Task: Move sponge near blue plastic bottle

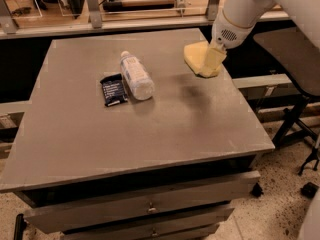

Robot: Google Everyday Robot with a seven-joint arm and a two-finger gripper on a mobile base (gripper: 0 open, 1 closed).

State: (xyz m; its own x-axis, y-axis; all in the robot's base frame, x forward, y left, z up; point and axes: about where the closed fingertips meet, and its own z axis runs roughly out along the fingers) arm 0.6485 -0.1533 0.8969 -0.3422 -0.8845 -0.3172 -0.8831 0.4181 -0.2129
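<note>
sponge (pixel 194 54) is clamped in the gripper (pixel 211 67), fingers closed narrow on its right end. Both are over the far right part of the table (pixel 150 144). The sponge is off the surface, with its shadow on the tabletop just nearer. blue plastic bottle (pixel 136 76) lies on its side left of centre, cap toward the far edge, well apart from the sponge. dark packet (pixel 113 89) is just left of the bottle.
</note>
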